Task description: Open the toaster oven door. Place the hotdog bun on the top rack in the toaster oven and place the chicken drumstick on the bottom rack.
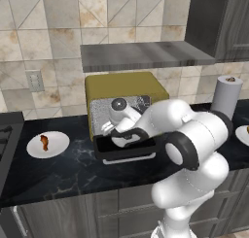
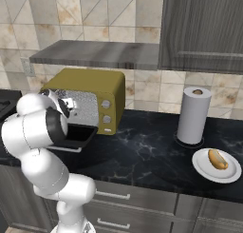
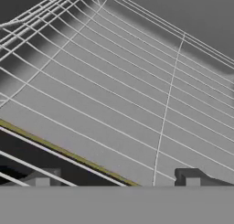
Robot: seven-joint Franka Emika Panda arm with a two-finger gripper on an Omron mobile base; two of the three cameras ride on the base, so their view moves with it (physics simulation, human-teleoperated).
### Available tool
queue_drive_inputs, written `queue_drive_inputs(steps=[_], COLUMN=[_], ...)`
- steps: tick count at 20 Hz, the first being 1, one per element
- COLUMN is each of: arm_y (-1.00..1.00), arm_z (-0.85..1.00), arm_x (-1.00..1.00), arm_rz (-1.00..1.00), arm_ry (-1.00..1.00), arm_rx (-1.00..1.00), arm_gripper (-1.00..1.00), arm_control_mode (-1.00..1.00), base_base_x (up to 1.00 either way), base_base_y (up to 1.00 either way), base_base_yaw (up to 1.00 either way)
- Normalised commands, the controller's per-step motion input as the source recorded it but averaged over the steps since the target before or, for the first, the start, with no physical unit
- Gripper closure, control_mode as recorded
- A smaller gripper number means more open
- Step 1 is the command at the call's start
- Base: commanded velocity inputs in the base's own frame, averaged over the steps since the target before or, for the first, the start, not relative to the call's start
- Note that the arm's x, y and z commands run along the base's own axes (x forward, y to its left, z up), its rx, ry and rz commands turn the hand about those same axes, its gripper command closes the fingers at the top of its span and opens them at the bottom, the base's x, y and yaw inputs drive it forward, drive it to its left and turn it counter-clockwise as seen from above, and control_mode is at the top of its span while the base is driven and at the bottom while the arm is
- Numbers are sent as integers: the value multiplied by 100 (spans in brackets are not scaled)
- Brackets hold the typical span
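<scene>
The gripper (image 3: 117, 181) is standing spread wide and grasping nothing, its two dark fingertips (image 3: 192, 178) showing far apart at the bottom of the hand view. It is pointing into the toaster oven (image 1: 127, 85), looking across a wire rack (image 3: 137, 104) against the grey interior. In the left base view the hand is sitting at the oven's mouth, just above the toaster oven door (image 1: 127, 149), which is lying folded down flat toward the counter's front edge (its pale bar handle is running along the near edge). Whether the hand is touching the rack or the door cannot be told.

The hotdog bun (image 2: 217, 159) is lying on a white plate (image 2: 204, 170) at the right end of the black marble counter (image 2: 142, 151), well apart from the gripper and from the oven. The chicken drumstick (image 1: 44, 142) is lying on a second white plate (image 1: 58, 147) to the left of the oven, near the stove's edge, also well apart from the gripper.

A paper towel roll (image 2: 193, 115) is standing upright between the oven and the bun's plate, closer to the plate. The oven's two round knobs (image 2: 106, 111) are showing on its right front panel. A grey shelf (image 1: 146, 55) is hanging directly above the oven, and a dark cabinet (image 2: 204, 27) is mounted at upper right. The arm's own white elbow is blocking part of the open door in both base views.
</scene>
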Motion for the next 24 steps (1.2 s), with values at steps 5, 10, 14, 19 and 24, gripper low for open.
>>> queue_drive_inputs(steps=[5, 10, 14, 19, 24], arm_y=[1, 4, 7, 7, 4], arm_z=[-18, -18, -20, -23, -23], arm_x=[-24, -27, -30, -32, -34], arm_rz=[-4, -4, -5, -5, -5], arm_ry=[5, 4, 5, 7, 6], arm_rx=[1, 0, 0, 1, 3], arm_gripper=[100, 100, 100, 100, 100], arm_control_mode=[-100, -100, -100, -100, -100], base_base_x=[0, 0, 0, 0, 0], base_base_y=[0, 0, 0, 0, 0], base_base_yaw=[0, 0, 0, 0, 0])
